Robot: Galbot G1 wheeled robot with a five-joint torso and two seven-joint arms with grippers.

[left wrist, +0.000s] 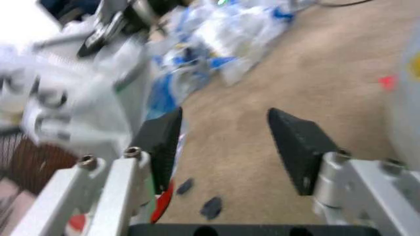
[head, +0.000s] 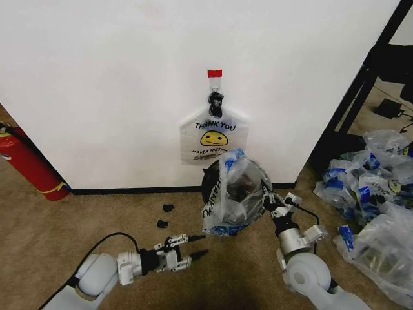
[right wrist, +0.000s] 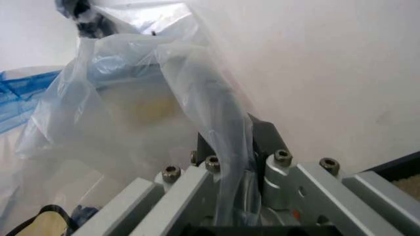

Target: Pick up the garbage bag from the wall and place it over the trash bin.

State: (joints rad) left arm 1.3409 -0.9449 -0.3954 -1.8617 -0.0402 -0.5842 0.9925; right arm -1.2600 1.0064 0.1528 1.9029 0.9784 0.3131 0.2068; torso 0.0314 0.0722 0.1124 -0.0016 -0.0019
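From the head view, my right gripper (head: 270, 201) pinched the garbage bag (head: 231, 194) draped against the trash bin (head: 213, 177) below the wall (head: 97, 77); my left gripper (head: 190, 248) was moving lower-left. Left wrist: fingers (left wrist: 298, 142) spread, empty. Right wrist: fingers clamped plastic.

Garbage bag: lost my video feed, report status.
Right hand shut on garbage bag, draped over trash bin. Left hand open, low, beside it. Nothing blocking.
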